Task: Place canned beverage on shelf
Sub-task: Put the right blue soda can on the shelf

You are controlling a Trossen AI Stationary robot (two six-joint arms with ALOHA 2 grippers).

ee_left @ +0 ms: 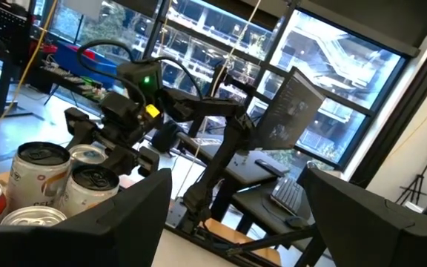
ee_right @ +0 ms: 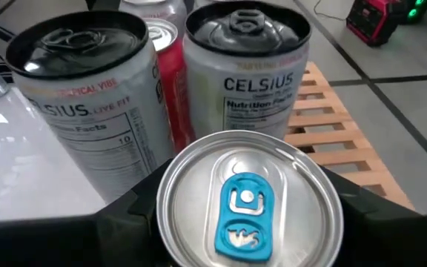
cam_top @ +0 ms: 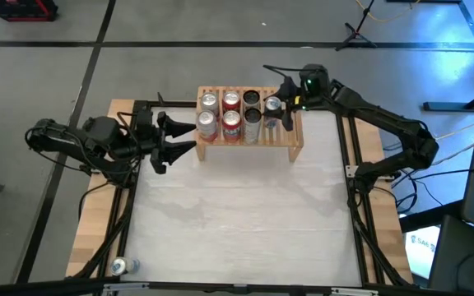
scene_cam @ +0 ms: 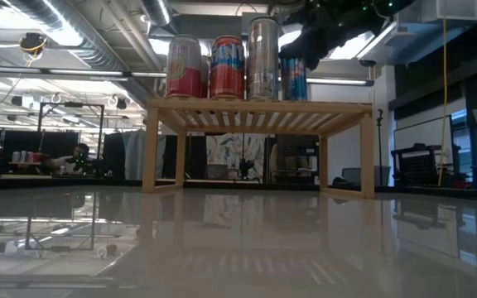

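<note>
- Upper centre of the high view: the right gripper (cam_top: 280, 105) clasps the blue-tab can (cam_top: 272, 104) upright over the shelf (cam_top: 296, 141), beside six cans (cam_top: 230, 115); the left gripper (cam_top: 174, 140), spread empty, waits left of the rack.
- Top of the low view: that can (scene_cam: 293, 79) appears to rest on the slats, long axis vertical, so release looks near.
- Left wrist view: wide fingers (ee_left: 124, 222); a room with windows beyond.
- Right wrist view: can (ee_right: 247, 204) between the jaws, slats free to the right.
- Pale glossy table (cam_top: 245, 222) otherwise.
</note>
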